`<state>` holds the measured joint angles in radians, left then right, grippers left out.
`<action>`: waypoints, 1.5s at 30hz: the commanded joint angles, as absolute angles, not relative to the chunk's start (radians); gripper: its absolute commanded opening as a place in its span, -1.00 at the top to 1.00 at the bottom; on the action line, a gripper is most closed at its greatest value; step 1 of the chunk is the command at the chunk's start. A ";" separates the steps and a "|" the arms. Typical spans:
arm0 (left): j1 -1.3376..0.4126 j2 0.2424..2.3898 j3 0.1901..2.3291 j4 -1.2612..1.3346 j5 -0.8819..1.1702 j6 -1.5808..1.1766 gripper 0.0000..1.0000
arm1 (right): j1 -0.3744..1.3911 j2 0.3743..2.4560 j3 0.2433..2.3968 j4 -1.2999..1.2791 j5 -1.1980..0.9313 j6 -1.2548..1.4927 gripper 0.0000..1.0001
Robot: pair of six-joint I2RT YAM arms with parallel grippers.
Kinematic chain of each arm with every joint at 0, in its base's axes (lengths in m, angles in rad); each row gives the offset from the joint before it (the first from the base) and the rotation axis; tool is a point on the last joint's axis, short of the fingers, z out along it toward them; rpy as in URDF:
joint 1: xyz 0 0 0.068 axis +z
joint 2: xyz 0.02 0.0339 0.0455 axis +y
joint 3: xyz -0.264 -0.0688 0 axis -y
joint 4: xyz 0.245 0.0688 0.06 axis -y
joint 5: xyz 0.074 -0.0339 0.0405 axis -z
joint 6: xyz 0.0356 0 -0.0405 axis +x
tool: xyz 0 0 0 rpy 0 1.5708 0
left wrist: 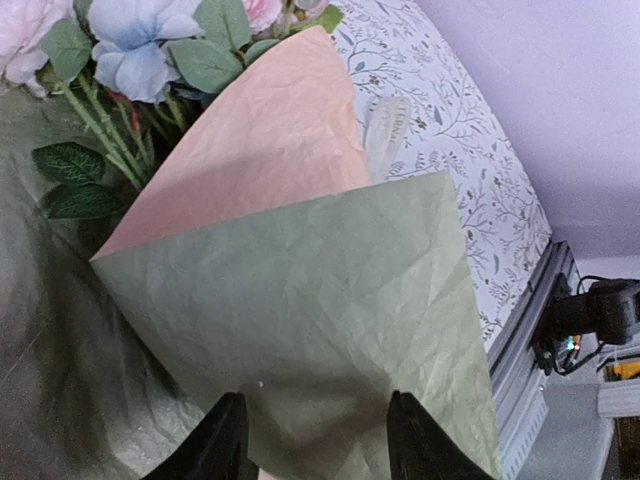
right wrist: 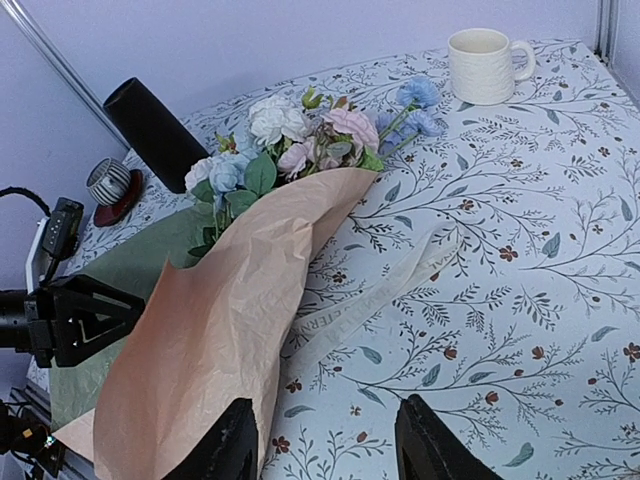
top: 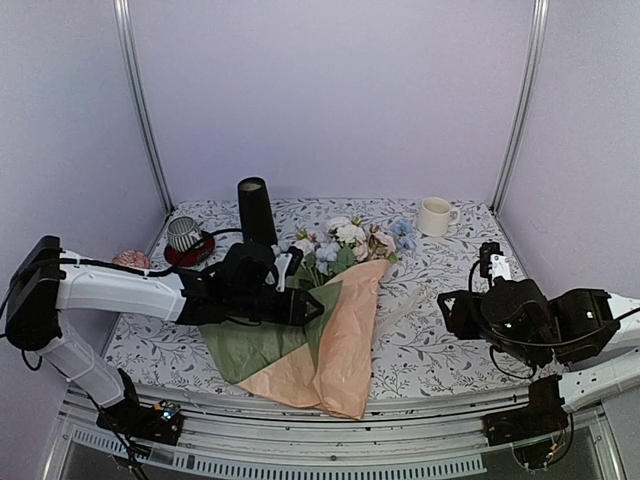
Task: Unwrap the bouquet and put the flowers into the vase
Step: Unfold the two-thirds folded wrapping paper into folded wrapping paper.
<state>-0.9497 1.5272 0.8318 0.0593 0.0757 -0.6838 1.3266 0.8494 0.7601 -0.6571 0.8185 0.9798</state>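
The bouquet [top: 340, 330] lies on the table with its peach wrap [right wrist: 200, 330] loosened and the olive-green inside [left wrist: 300, 300] folded open. The flowers [top: 350, 240] poke out at the far end, white, pink and light blue [right wrist: 300, 140]. A cream ribbon [right wrist: 390, 285] lies loose on the cloth beside the wrap. The black vase [top: 256, 208] stands upright behind the bouquet. My left gripper [left wrist: 313, 410] is open over the green flap, fingers apart. My right gripper [right wrist: 325, 420] is open, high over the table right of the wrap, holding nothing.
A white mug [top: 435, 216] stands at the back right. A striped cup on a red saucer [top: 186, 238] sits at the back left, with a small pink object [top: 131, 259] near it. The wrap's bottom reaches the table's front edge [top: 400, 395].
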 commanded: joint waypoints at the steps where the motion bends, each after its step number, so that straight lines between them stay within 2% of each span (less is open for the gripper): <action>1: -0.976 1.537 0.856 0.155 0.131 -0.688 0.00 | 1.319 0.849 0.743 -0.562 0.834 0.883 -0.02; 9: -0.983 1.501 0.800 0.366 0.256 -0.697 -0.06 | 1.315 0.893 0.758 -0.530 0.845 0.834 -0.07; 13: -0.985 1.536 0.821 0.379 0.304 -0.705 -0.04 | 1.312 0.901 0.757 -0.493 0.829 0.809 -0.08; 15: -0.986 1.535 0.816 0.397 0.305 -0.708 -0.04 | 1.309 0.909 0.756 -0.427 0.786 0.768 -0.17; 17: -0.985 1.530 0.813 0.401 0.300 -0.707 -0.04 | 1.304 0.929 0.758 -0.350 0.709 0.690 -0.40; 19: -0.986 1.529 0.813 0.402 0.300 -0.706 -0.04 | 1.300 0.967 0.777 -0.299 0.628 0.630 -0.54; 22: -0.985 1.536 0.814 0.400 0.302 -0.705 -0.04 | 1.287 1.052 0.837 -0.261 0.516 0.584 -0.66; 24: -0.985 1.543 0.811 0.396 0.300 -0.705 -0.04 | 1.253 1.110 0.874 -0.231 0.386 0.578 -0.67; 27: -0.985 1.548 0.803 0.397 0.298 -0.709 -0.04 | 1.184 1.184 0.917 -0.190 0.216 0.603 -0.65; 29: -0.985 1.544 0.792 0.405 0.296 -0.712 0.01 | 1.144 1.205 0.922 -0.158 0.157 0.635 -0.53; 34: -0.985 1.537 0.774 0.415 0.297 -0.712 0.47 | 1.016 1.213 0.870 -0.002 -0.046 0.707 -0.14; 37: -0.985 1.540 0.772 0.413 0.300 -0.710 0.59 | 0.978 1.241 0.877 0.019 -0.088 0.737 0.02; 45: -0.985 1.545 0.764 0.415 0.289 -0.707 0.64 | 0.967 1.395 1.013 -0.084 -0.077 0.730 0.03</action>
<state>-0.9745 1.5349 0.7815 0.3916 0.2874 -0.7116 0.9718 1.3380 0.9352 -0.0460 -0.0586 0.7200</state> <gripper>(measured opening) 0.184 0.485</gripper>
